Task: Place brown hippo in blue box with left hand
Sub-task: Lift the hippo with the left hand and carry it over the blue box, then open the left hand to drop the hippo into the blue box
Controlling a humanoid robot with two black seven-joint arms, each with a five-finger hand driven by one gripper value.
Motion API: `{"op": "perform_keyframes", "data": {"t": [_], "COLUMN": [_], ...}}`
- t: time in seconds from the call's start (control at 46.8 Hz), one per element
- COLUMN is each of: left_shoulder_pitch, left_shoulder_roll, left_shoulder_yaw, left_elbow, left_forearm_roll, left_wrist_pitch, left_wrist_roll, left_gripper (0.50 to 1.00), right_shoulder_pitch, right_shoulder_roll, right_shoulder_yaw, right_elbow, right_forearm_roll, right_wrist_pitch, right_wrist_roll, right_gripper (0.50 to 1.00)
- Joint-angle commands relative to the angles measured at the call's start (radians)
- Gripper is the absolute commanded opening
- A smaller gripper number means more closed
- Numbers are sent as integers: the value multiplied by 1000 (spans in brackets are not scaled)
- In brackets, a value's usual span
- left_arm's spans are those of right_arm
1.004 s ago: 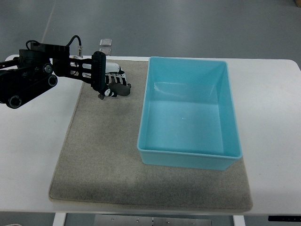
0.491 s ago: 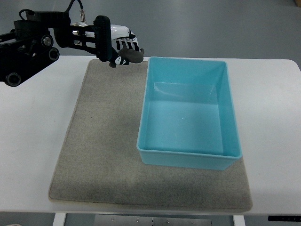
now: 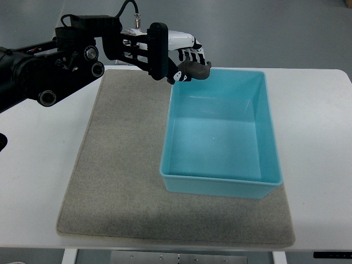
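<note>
From my top camera I see the left hand [image 3: 184,52] reaching in from the left edge on its black arm [image 3: 60,63], raised above the table's far side, its white and black fingers [image 3: 192,54] curled around the brown hippo [image 3: 193,70]. The hippo is clear of the mat, held over the far left corner of the blue box [image 3: 220,184], roughly above the rim there; its dark brown body sticks out to the right of the fingers, and a small white patch of a finger shows at its lower left end. The blue box sits on the right part of the grey felt mat [image 3: 118,181], and I see nothing inside it. The mat lies on the white table [image 3: 319,137], which runs out on both sides of it. A thin black cable [image 3: 125,6] loops up from the wrist area near the top of the view. I find no readable writing or brand mark on the box, the mat, the hippo or the arm. The right arm does not show anywhere.
</note>
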Motion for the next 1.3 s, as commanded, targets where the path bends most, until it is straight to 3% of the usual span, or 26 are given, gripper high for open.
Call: {"op": "perform_keyframes", "data": {"t": [0.0,0.278,0.491,0.726,0.811,0.875,1.281], "left_shoulder_pitch": [0,25,36,42,46,54,51], "left_shoulder_roll": [-13,-59,-64,-69,-69,-69,-66], "left_shoulder_yaw": [0,3,11,9,9,9,-3], "left_elbow": [1,1,4,3,4,3,9], "left_forearm_roll": [-3,-4,-4,-7,-7,-7,-9], "left_wrist_pitch": [1,6,6,20,20,21,35], "left_wrist_roll": [-1,1,-1,-1,1,1,-1], "left_gripper": [608,621,662,808,825,955,962], "right_shoulder_pitch": [0,0,0,0,0,0,0], "right_shoulder_roll": [0,0,0,0,0,0,0], "right_shoulder_yaw": [0,0,0,0,0,0,0], "right_elbow": [0,0,0,0,0,0,0], "right_forearm_roll": [0,0,0,0,0,0,0], "right_wrist_pitch": [0,0,0,0,0,0,0], "right_wrist_roll": [0,0,0,0,0,0,0], "right_gripper": [936,936,936,936,936,936,936]}}
